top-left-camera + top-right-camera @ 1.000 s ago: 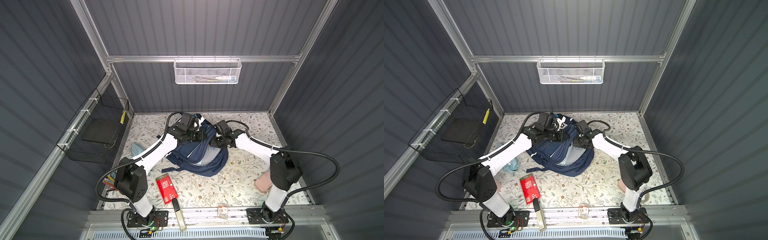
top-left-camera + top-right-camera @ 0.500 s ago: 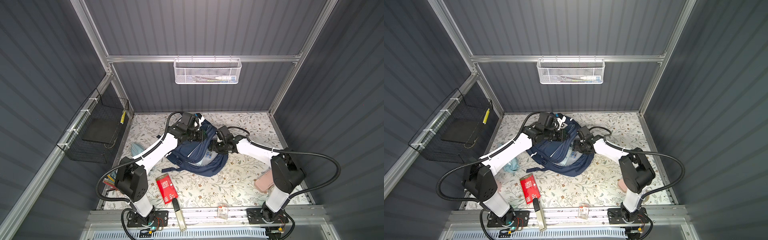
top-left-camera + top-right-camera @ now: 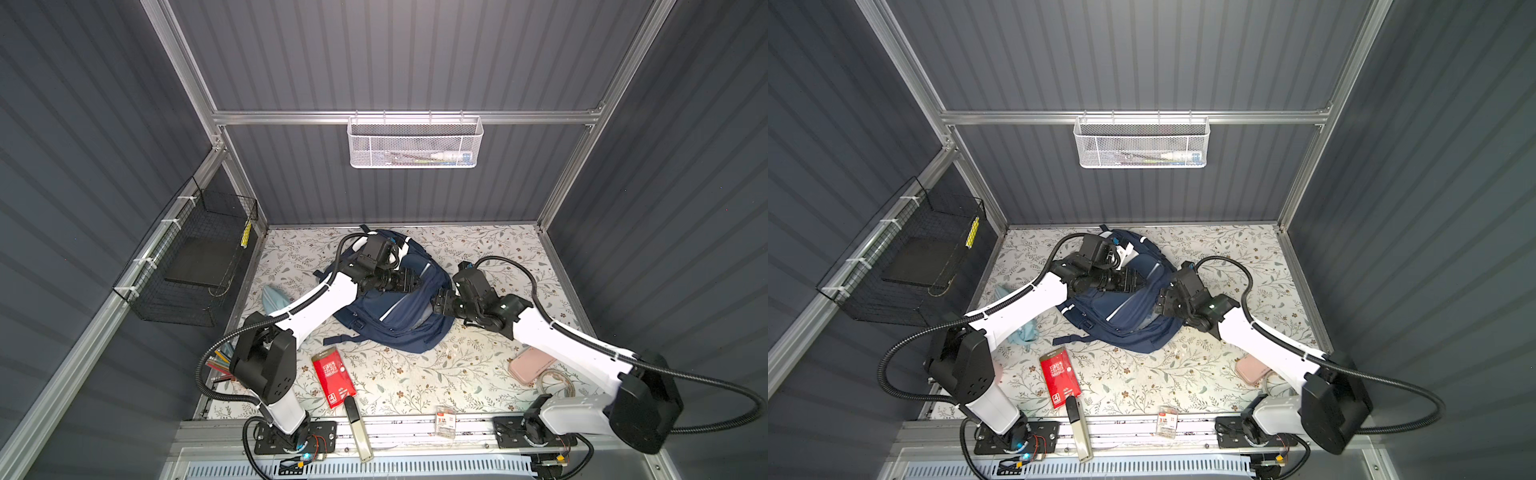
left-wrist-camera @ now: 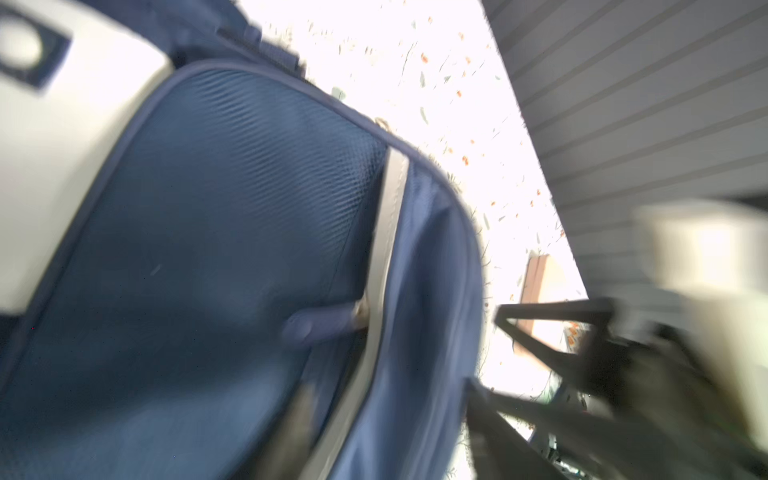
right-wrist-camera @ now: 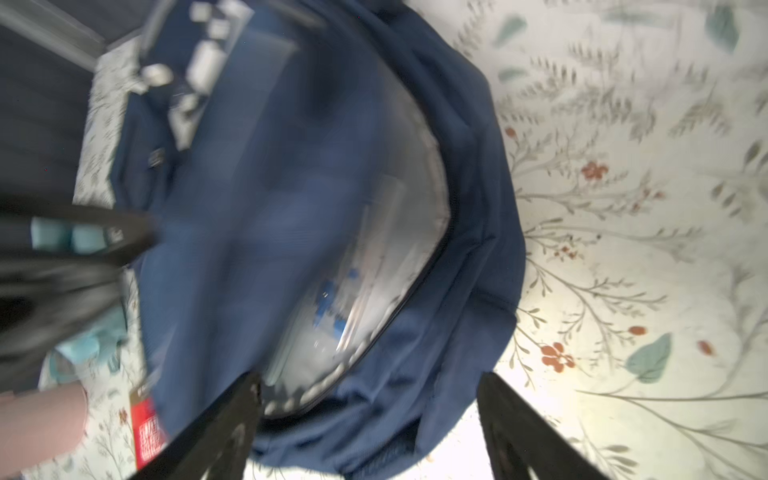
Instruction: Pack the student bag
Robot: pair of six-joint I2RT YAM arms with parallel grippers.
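Bag: student bag (image 3: 399, 316) lies flat mid-table on the floral cloth (image 3: 478, 257), towards the back wall. We've got it in both top views, navy w/ a pale stripe down the front.
Bag mouth: main zip gapes on the right-arm side. Right wrist cam gives us something pale and glossy inside, too blurred to name.
L arm: left gripper (image 3: 411, 280) hangs over the bag's upper front, jaws spread, gripping nothing. Wrist cam is v. smeared, but we make out its fingers (image 4: 301, 415) apart above the navy panel and grey stripe.
R arm: right gripper (image 3: 436, 305) sits at the bag's right edge by the opening. Its fingers (image 5: 224, 424) stand wide apart w/ only the bag's rim below them.
Gap: the two tools are near each other over the bag, not touching.
Front: red packet (image 3: 333, 376) lies near the bag's front edge, clear of it.
Right side: pink case (image 3: 530, 365) lies beside the right arm, well apart from the bag.
Left side: light-blue pouch (image 3: 274, 297) is partly hidden under the left arm.
Walls: white mesh basket (image 3: 415, 143) hangs on the back wall and black wire basket (image 3: 199, 266) on the left wall.
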